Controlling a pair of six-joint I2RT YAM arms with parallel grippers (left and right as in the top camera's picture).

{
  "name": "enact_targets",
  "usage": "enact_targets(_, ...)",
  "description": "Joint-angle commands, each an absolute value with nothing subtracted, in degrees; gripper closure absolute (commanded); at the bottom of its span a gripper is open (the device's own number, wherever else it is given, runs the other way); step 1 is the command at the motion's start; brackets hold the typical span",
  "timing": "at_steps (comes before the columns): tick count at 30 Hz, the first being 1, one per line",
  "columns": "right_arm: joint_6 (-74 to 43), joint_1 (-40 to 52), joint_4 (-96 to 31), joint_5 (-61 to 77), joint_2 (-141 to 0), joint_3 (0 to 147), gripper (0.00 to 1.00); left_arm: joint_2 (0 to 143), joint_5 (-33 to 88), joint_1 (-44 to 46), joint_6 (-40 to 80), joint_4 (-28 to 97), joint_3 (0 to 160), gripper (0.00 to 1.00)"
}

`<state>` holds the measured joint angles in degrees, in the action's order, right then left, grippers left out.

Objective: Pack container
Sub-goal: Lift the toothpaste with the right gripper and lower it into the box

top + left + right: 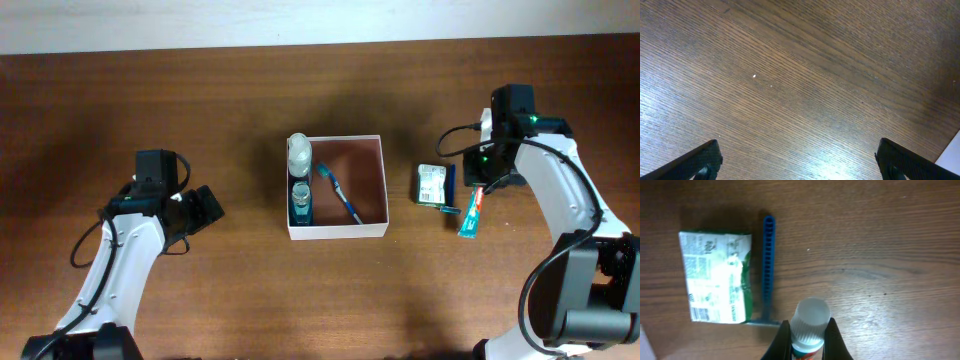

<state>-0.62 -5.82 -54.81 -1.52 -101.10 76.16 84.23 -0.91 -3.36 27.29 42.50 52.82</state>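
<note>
Pinched between the closed jaws of my right gripper (pixel 809 331) is the white ribbed cap of a toothpaste tube (pixel 810 314), which sits well to the right of the container (pixel 338 231). I cannot tell whether the tube rests on the wooden table (pixel 250 300) or hangs just above it.

Seen from overhead, the container is square, shallow and open-topped, with thin white walls and a reddish-brown floor. It stands in the middle of the table between my two arms. Against its left wall are a clear bottle (pixel 298 152) and a blue bottle (pixel 301 200), one behind the other. A blue toothbrush (pixel 340 193) lies slantwise across the middle. The floor along the container's right wall is bare.

A green-and-white packet (pixel 715 277) lies to the right of the container, apart from its wall, with a strip of wood between them. A blue razor (pixel 768 265) lies just beside the packet, on the side away from the container.

My left gripper (pixel 802 162) is well to the left of the container, jaws spread wide with nothing between them. Bare wood runs along the container's left, front and back walls.
</note>
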Motion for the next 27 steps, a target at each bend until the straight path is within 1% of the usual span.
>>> enact_targets(1, -1.08, -6.02, -55.57, 3.09, -98.85, 77.91, 0.96, 84.71, -1.32, -3.53, 27.18, 42.48, 52.9, 0.0)
enact_targets(6, -1.1, -6.02, -58.48, 6.0, -97.17, 81.45, 0.96, 84.71, -1.32, -3.53, 27.18, 42.48, 52.9, 0.0)
enact_targets(16, -1.1, -4.67, -68.23, 12.97, -96.55, 91.13, 0.96, 84.71, -1.32, -3.53, 27.18, 42.48, 52.9, 0.0)
enact_targets(20, -2.44, -1.3, -67.81, 13.54, -96.55, 93.1, 0.96, 84.71, -1.32, -3.53, 27.18, 42.48, 52.9, 0.0)
enact_targets(27, -4.86, 7.27, -61.36, 13.28, -96.57, 93.23, 0.96, 84.71, -1.32, -3.53, 27.18, 42.48, 52.9, 0.0)
